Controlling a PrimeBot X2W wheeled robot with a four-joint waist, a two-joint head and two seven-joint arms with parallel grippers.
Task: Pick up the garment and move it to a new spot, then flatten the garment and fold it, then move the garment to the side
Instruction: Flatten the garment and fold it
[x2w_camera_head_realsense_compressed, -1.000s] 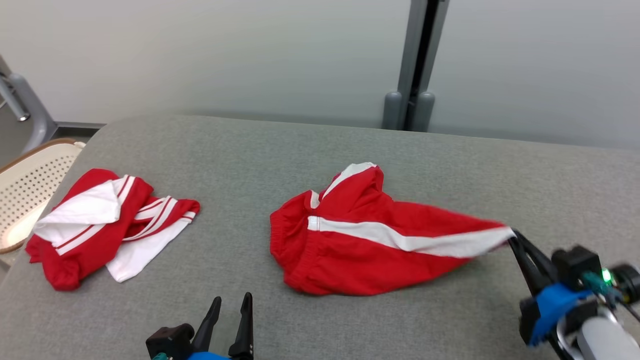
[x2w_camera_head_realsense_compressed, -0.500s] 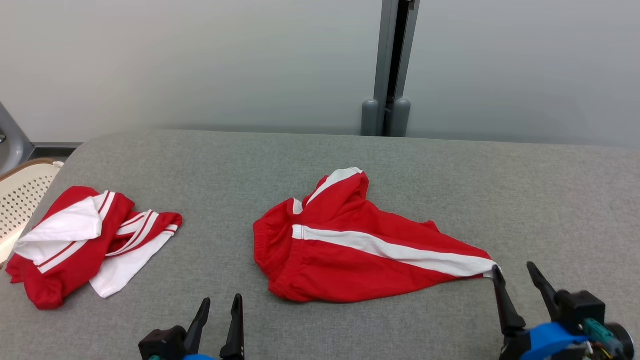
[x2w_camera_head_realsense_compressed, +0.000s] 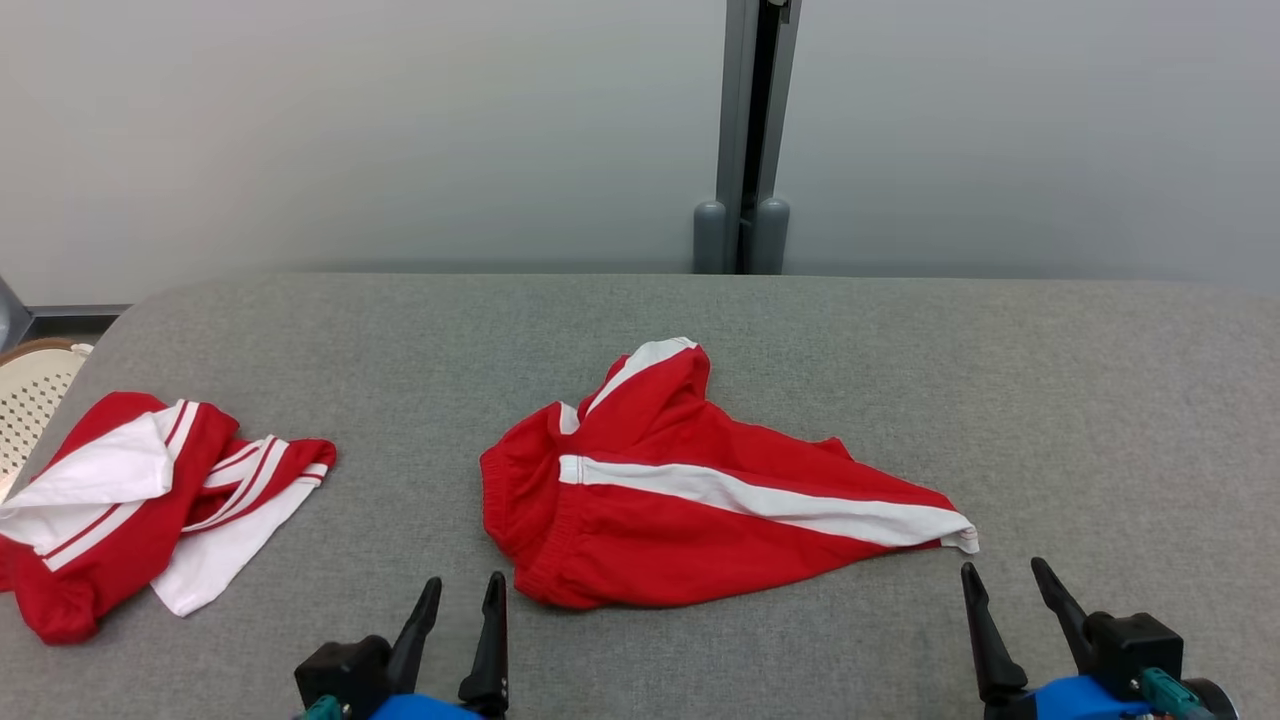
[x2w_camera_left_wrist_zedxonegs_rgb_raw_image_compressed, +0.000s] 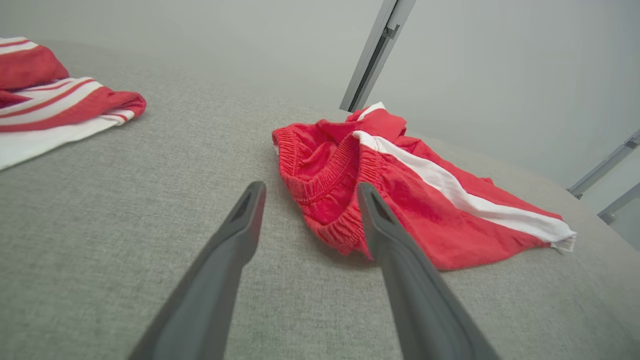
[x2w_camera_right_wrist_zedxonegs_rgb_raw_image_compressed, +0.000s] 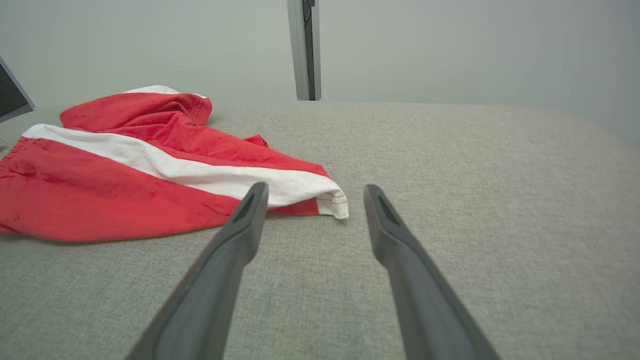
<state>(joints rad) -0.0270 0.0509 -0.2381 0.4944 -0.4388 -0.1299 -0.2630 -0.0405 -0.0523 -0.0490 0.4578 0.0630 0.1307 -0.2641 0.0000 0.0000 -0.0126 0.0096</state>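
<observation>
Red shorts with a white side stripe (x2w_camera_head_realsense_compressed: 690, 500) lie rumpled in the middle of the grey table (x2w_camera_head_realsense_compressed: 1050, 400), waistband to the left, one leg stretched out to the right. In the left wrist view the shorts (x2w_camera_left_wrist_zedxonegs_rgb_raw_image_compressed: 400, 185) lie just ahead, elastic waistband nearest. The shorts (x2w_camera_right_wrist_zedxonegs_rgb_raw_image_compressed: 125, 165) in the right wrist view end in a white hem corner close to the fingers. My left gripper (x2w_camera_head_realsense_compressed: 463, 582) is open near the table's front, just left of the waistband. My right gripper (x2w_camera_head_realsense_compressed: 1002, 568) is open a little in front of the leg's tip, holding nothing.
A second red and white garment (x2w_camera_head_realsense_compressed: 130, 500) lies crumpled at the table's left end, also seen as the striped garment (x2w_camera_left_wrist_zedxonegs_rgb_raw_image_compressed: 45, 100) in the left wrist view. A perforated cream basket (x2w_camera_head_realsense_compressed: 30, 400) stands beyond the left edge. A grey post (x2w_camera_head_realsense_compressed: 745, 130) rises behind the table.
My right gripper has let go of the shorts' leg tip, opened and drawn back toward the front. The leg now lies flat on the table. The head camera has shifted too.
</observation>
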